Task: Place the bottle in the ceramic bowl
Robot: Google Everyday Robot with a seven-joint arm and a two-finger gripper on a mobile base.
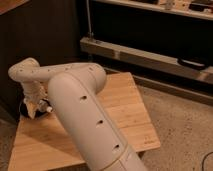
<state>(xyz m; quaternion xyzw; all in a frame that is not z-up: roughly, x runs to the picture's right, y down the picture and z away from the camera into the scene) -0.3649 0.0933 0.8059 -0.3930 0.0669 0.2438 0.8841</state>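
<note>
Claw low over the bowl at the table's left edge

The gripper (36,106) hangs at the far left of the wooden table (120,110), right above the one black bowl (26,110) — only a sliver of the bowl's dark rim shows under it. A small whitish piece beside the claw's tip may be the bottle (45,108), but I cannot tell; nor can I tell whether the claw grips anything. One arm (85,105) — bulky, cream — fills the middle.
</note>
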